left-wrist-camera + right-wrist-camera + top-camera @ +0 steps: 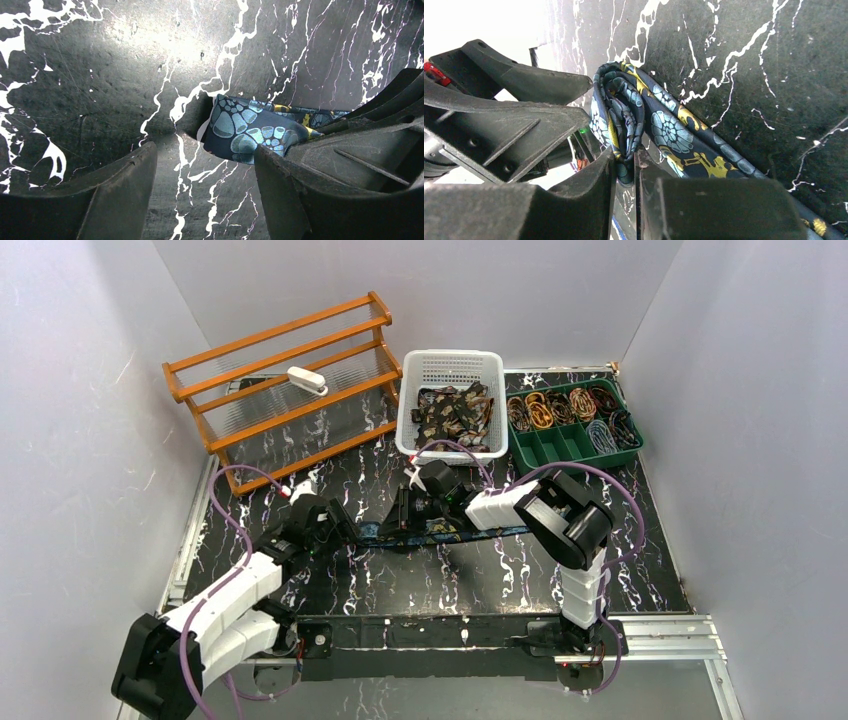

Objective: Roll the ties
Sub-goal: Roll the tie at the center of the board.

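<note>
A dark blue tie (455,532) with teal and gold paisley lies across the middle of the black marbled table (480,575). Its left end is partly rolled. In the right wrist view my right gripper (626,162) is shut on the rolled layers of the tie (669,131), standing them on edge. In the top view the right gripper (402,518) sits at that end. My left gripper (340,525) is just left of it and open. In the left wrist view the roll (250,131) lies ahead of the left gripper (205,185), against its right finger (300,190).
A white basket (452,365) with brown paisley ties stands at the back centre. A green compartment tray (560,445) with several rolled ties is at the back right. A wooden rack (285,370) with a white object on it is at the back left.
</note>
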`<action>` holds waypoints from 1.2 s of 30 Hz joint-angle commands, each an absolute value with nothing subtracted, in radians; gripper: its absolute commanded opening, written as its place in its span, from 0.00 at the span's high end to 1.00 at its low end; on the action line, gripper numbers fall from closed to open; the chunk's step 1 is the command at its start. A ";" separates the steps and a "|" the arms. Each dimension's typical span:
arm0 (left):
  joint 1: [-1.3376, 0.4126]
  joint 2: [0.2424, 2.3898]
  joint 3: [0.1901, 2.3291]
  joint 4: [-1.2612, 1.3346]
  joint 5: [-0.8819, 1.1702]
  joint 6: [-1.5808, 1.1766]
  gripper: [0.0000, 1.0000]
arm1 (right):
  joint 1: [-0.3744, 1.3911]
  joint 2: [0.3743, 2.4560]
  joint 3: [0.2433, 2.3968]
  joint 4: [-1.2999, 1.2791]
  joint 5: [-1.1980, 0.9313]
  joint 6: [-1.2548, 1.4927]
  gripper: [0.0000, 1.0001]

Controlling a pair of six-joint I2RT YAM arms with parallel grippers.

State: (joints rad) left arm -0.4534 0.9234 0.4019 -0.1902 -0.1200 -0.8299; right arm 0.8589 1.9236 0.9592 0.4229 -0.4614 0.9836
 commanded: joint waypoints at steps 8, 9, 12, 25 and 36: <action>-0.443 0.947 0.381 -0.163 -0.124 -0.839 0.34 | 0.850 1.919 0.945 0.426 -0.452 0.918 0.69; -0.443 0.950 0.384 -0.167 -0.125 -0.841 0.34 | 0.850 1.916 0.945 0.416 -0.454 0.915 0.68; -0.443 0.937 0.388 -0.183 -0.141 -0.843 0.35 | 0.850 1.865 0.931 0.377 -0.422 0.891 0.56; -0.440 0.821 0.404 -0.290 -0.231 -0.863 0.33 | 0.859 1.648 0.958 0.168 -0.303 0.457 0.19; -0.440 0.702 0.426 -0.423 -0.319 -0.854 0.32 | 0.905 1.693 0.865 0.473 -0.479 -0.340 0.01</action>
State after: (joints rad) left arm -0.4469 0.7372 0.3916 -0.3492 -0.2592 -0.8608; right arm 0.8825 1.6688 0.8452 0.3634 -0.3851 0.0158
